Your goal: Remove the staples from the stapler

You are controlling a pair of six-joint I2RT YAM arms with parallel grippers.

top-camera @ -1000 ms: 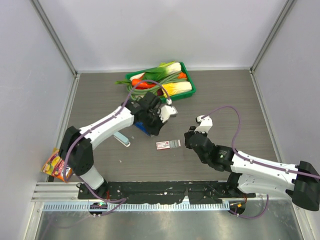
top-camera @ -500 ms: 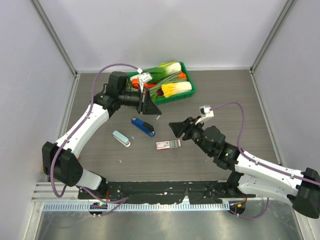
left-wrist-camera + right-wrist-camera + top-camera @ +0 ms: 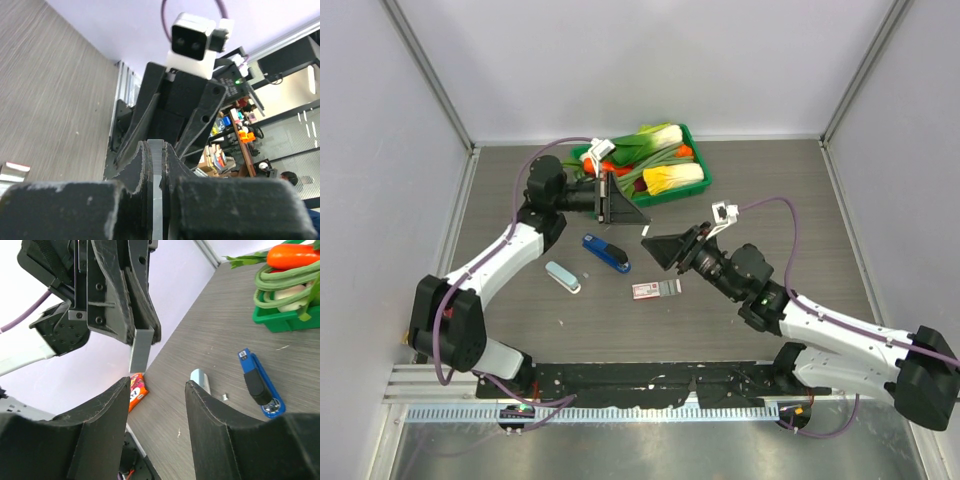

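While your left claw (image 3: 156, 146) is clamped on the staples (image 3: 141, 349), their long side points toward your right claw (image 3: 156, 385), spread apart just below them in the right wrist view. The stapler (image 3: 606, 253) lies on the counter (image 3: 770, 180), left of middle in the top view.

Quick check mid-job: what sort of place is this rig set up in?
Most likely a robot lab test cell: a wood-look table boxed in by plain pale walls, a green tray of vegetables as props, and cluttered shelves in the left wrist view.
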